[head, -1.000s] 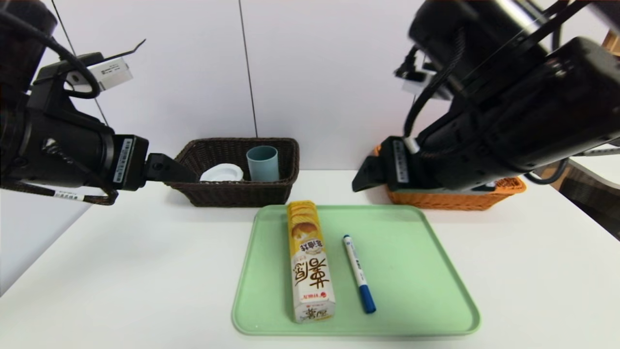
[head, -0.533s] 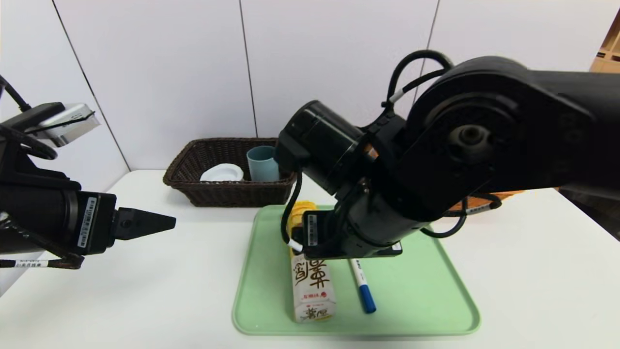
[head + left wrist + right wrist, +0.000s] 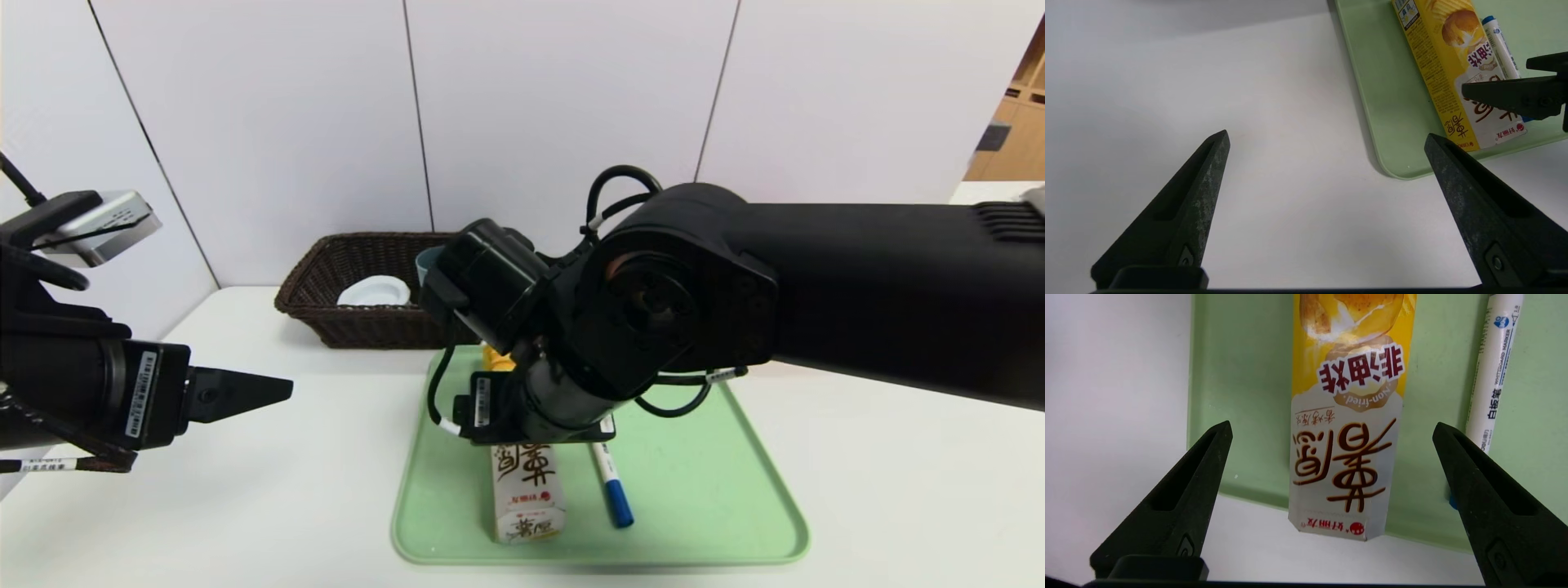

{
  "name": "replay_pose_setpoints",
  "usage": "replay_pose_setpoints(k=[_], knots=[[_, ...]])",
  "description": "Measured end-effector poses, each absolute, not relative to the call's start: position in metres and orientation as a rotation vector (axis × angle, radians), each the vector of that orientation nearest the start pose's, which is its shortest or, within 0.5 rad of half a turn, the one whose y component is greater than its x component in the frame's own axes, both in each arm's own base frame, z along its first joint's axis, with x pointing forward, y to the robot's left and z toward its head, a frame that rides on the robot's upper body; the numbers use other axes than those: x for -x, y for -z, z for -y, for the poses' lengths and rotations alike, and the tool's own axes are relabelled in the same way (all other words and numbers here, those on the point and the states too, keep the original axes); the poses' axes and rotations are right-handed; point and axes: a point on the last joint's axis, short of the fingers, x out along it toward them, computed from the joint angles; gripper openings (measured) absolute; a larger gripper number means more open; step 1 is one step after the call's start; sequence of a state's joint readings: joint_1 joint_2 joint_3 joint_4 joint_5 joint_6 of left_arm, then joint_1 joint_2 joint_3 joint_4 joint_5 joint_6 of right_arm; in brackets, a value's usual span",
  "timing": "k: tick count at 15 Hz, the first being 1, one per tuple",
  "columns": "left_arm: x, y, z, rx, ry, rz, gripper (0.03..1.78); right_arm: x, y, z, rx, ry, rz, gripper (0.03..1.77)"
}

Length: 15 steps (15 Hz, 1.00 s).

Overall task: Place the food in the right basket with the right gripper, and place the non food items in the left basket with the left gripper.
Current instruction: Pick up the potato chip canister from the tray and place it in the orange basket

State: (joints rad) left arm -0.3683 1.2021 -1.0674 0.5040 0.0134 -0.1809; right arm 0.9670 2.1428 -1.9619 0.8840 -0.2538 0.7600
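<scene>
In dark brown woven wicker basket [image 3: 359, 327]: white round plastic piece [image 3: 375, 291], dusty-blue plastic cup [image 3: 424, 263], partly hidden. On green rectangular tray [image 3: 702, 498]: long yellow-and-white carton [image 3: 528, 498], brown-lettered, beside blue-capped white marker [image 3: 619, 502]. Right gripper [image 3: 1333, 422] spread above carton; left gripper [image 3: 1327, 132] spread over white table [image 3: 1290, 228], left of tray.

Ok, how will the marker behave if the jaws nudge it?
The marker would probably roll, since its barrel looks round. It should stay stiff, being a straight, hard-looking tube. The raised rim of the tray might stop it.
</scene>
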Motion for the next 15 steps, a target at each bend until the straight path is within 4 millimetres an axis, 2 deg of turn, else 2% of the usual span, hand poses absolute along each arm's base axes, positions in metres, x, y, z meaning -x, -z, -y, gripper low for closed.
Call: replay_pose_setpoints(k=[7, 15], knots=[[-0.147, -0.267, 0.057, 0.048, 0.286, -0.668, 1.69, -0.249, -0.178, -0.341, -0.036, -0.243, -0.981, 1.7], [-0.147, -0.269, 0.057, 0.047, 0.288, -0.66, 1.69, -0.266, -0.164, -0.338, -0.05, -0.192, -0.991, 1.7]])
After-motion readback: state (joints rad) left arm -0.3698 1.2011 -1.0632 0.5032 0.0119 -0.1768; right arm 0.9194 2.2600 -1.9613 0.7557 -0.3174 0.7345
